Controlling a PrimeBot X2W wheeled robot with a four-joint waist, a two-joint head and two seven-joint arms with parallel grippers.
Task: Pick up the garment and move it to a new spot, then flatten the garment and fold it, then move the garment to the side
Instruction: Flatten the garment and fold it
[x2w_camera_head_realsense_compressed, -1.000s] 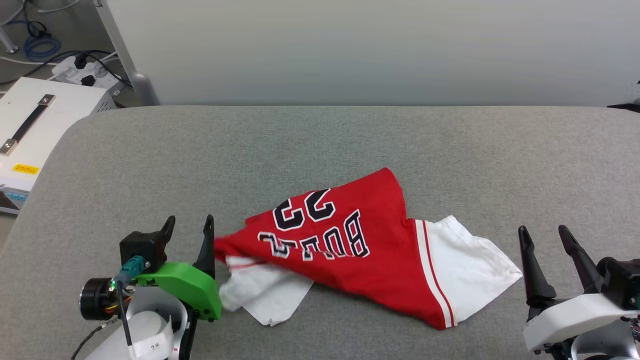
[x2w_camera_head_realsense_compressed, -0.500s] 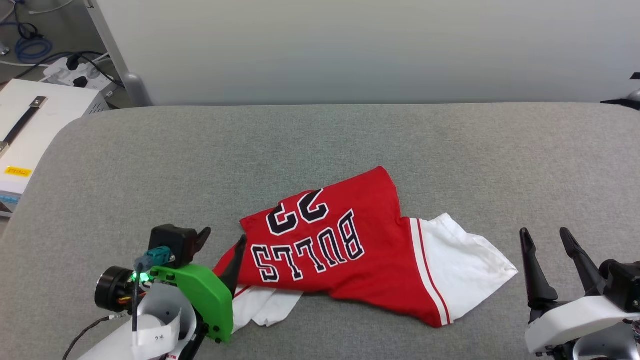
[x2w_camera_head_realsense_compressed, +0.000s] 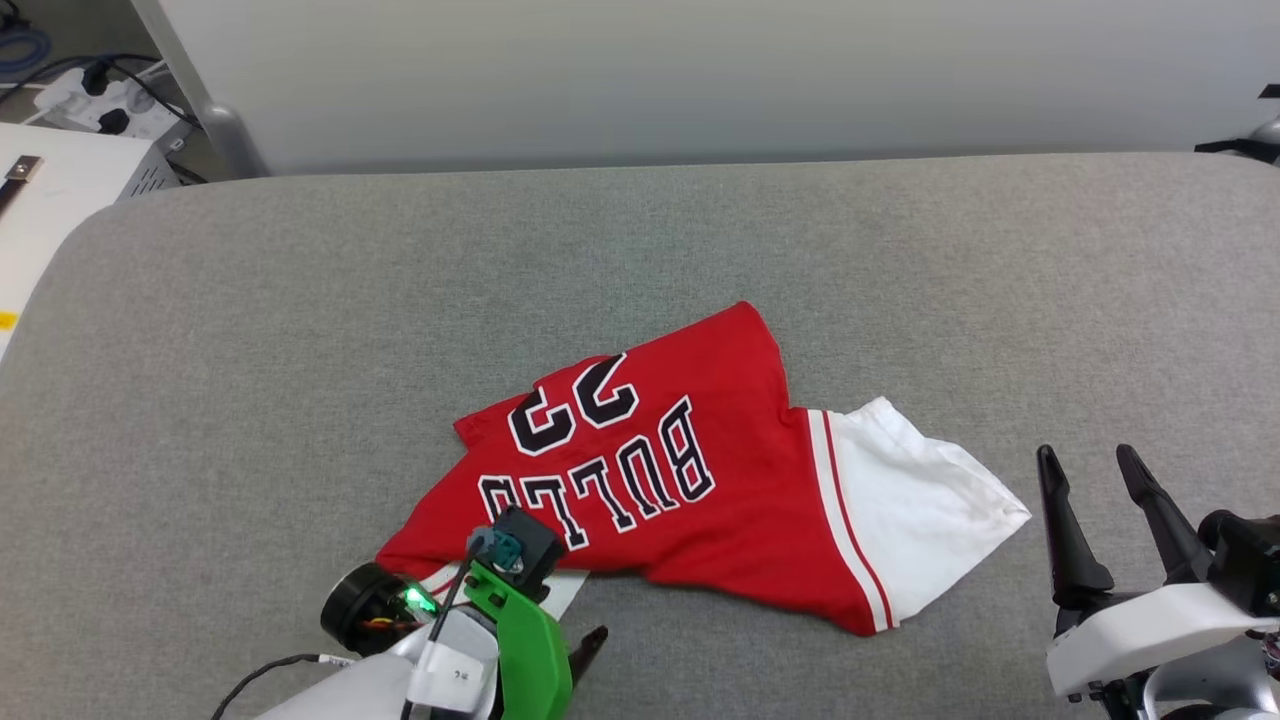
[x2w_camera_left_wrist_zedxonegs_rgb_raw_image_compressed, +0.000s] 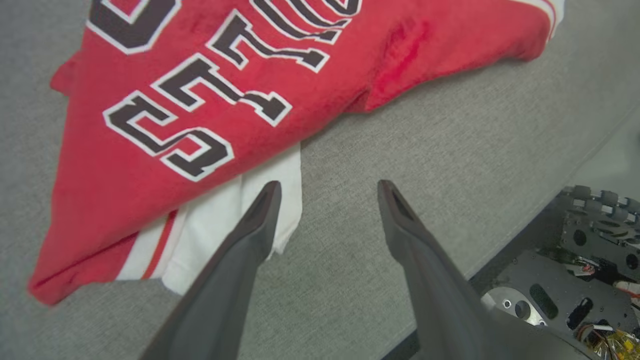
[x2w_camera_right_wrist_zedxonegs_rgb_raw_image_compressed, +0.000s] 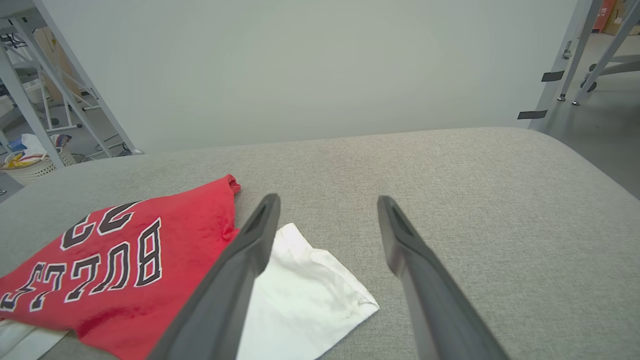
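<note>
The left gripper (x2w_camera_left_wrist_zedxonegs_rgb_raw_image_compressed: 327, 186) stands with its two fingers wide apart and nothing between them but bare grey bench (x2w_camera_head_realsense_compressed: 300, 300), poised at the near edge of the red jersey T-shirt (x2w_camera_head_realsense_compressed: 660, 480). In the left wrist view, one finger's tip overlaps the corner of the tucked-under white sleeve (x2w_camera_left_wrist_zedxonegs_rgb_raw_image_compressed: 220, 225), while the other is over open bench just beside it; whether the tip touches the cloth cannot be told. From this gripper the shirt spreads ahead and off to the side of that first finger, lying rumpled and partly doubled over, lettering up. Its long axis runs across from the left gripper toward the right gripper (x2w_camera_head_realsense_compressed: 1085, 455), ending in the spread white sleeve (x2w_camera_head_realsense_compressed: 910, 520). The right gripper is also open and empty, near that sleeve's tip but apart from it. The left arm is the nearer, so the pick-up likely starts at its corner.
</note>
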